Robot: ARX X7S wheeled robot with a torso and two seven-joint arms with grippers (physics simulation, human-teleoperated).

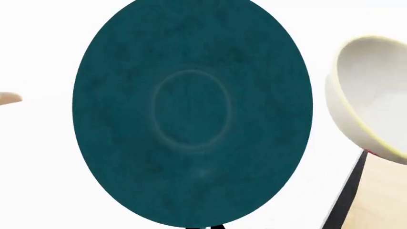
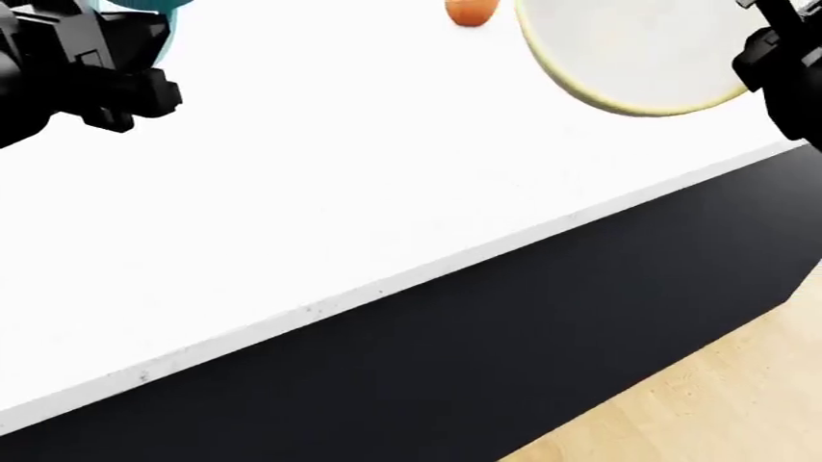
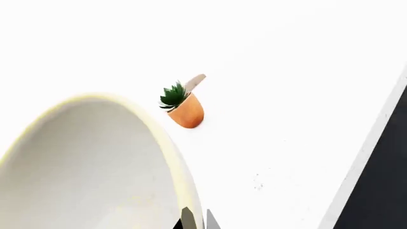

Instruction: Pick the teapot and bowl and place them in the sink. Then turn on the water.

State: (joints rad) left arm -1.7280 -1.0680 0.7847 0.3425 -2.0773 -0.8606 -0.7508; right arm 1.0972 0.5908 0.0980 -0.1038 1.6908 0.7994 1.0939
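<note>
Since both vessels look rigid, glossy and breakable, rim or handle holds seem safest. One bowl [image 2: 629, 53], bigger, hangs over the white worktop [image 2: 321, 192], right gripper [image 3: 196, 220] clamped on its rim. One teapot [image 1: 192, 112], smaller, light, at left gripper [image 2: 96, 63]; grip state unclear. One potted plant [image 3: 183, 106] behind. Sink unseen.

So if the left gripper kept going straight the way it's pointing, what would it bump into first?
Probably the white counter. The left wrist view is almost filled by the teapot seen from above, so that would likely land first. Depth is hard to judge.
</note>
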